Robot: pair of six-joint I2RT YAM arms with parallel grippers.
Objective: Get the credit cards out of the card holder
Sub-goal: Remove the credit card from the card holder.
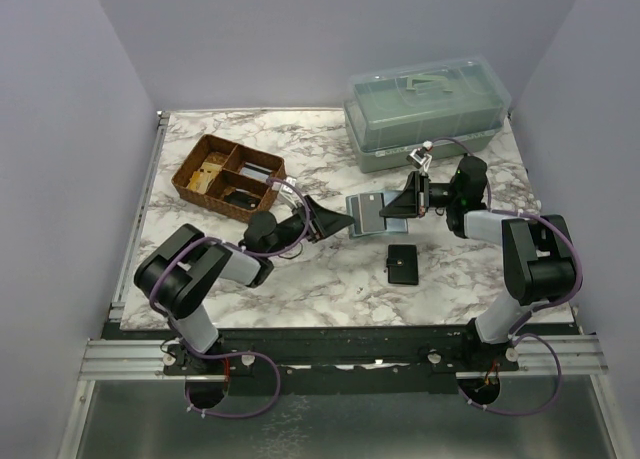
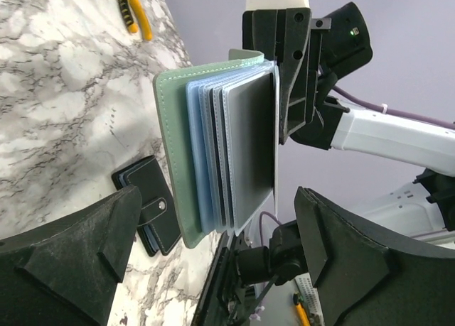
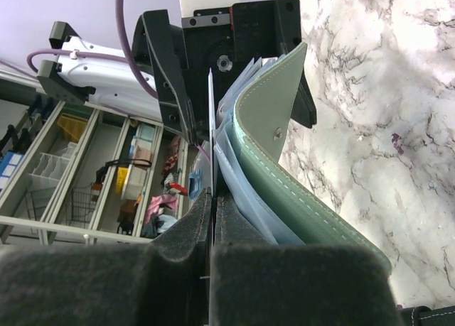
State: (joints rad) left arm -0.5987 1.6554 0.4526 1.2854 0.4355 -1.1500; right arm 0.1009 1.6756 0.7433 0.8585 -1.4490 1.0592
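Spread-fingered left gripper (image 2: 217, 205) faces the sage-green folding card holder (image 2: 174, 163), pinched by the right gripper (image 3: 212, 223); extraction is pending and needs a precise pinch on a credit card.

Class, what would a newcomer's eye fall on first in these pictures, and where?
The green card holder stands out, fanned open mid-table, pinched by the right end effector while the left end effector gapes wide facing it. A black wallet lies on the marble nearer the bases.
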